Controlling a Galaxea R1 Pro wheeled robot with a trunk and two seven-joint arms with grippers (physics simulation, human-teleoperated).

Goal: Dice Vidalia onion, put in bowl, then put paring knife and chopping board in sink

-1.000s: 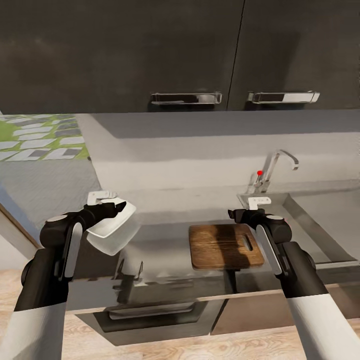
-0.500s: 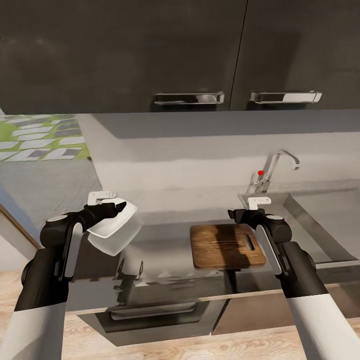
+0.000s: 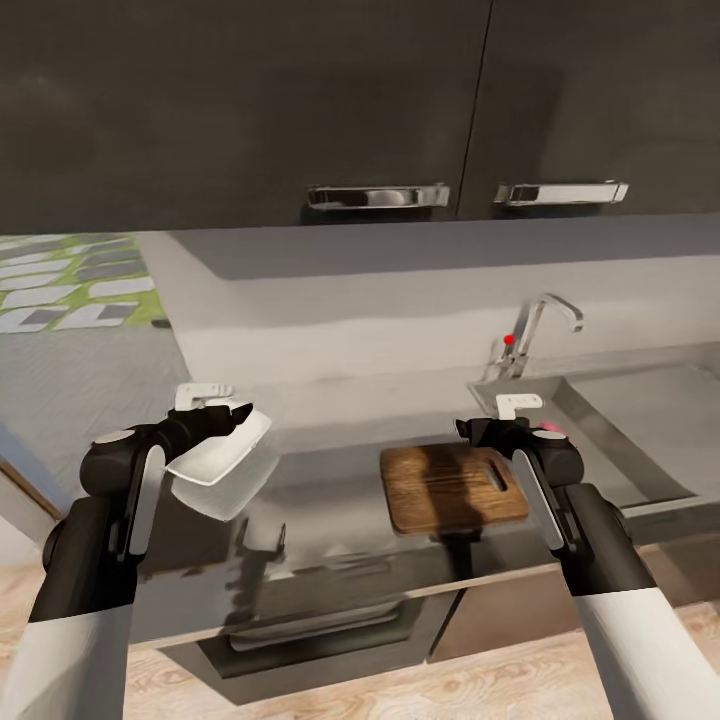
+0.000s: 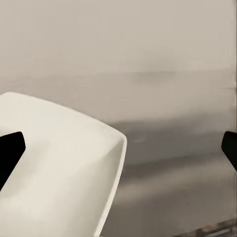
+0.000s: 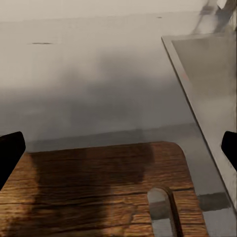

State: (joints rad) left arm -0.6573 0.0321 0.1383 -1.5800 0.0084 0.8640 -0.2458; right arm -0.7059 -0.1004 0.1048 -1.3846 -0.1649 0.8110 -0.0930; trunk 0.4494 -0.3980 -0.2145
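The white bowl (image 3: 215,462) sits on the grey countertop (image 3: 330,478) near its left end. My left gripper (image 3: 235,415) hangs open right over the bowl's far rim; in the left wrist view the bowl (image 4: 59,168) lies under the spread fingers of the gripper (image 4: 118,148). The brown chopping board (image 3: 453,488) lies bare beside the sink (image 3: 640,420). My right gripper (image 3: 468,428) is open above the board's far edge, shown as gripper (image 5: 118,148) over board (image 5: 98,192). A small pinkish bit (image 3: 549,427) peeks out behind my right wrist. The paring knife is out of view.
The curved tap (image 3: 540,325) with a red knob stands behind the sink's left corner. Dark upper cabinets with metal handles (image 3: 378,195) hang overhead. Below the counter's front edge are dark cabinets with an appliance front (image 3: 300,620), then wooden floor.
The whole picture has shifted, so the camera has moved: the sink, tap and counter now sit further left and slightly tilted. Both arms keep their pose and both grippers stay open.
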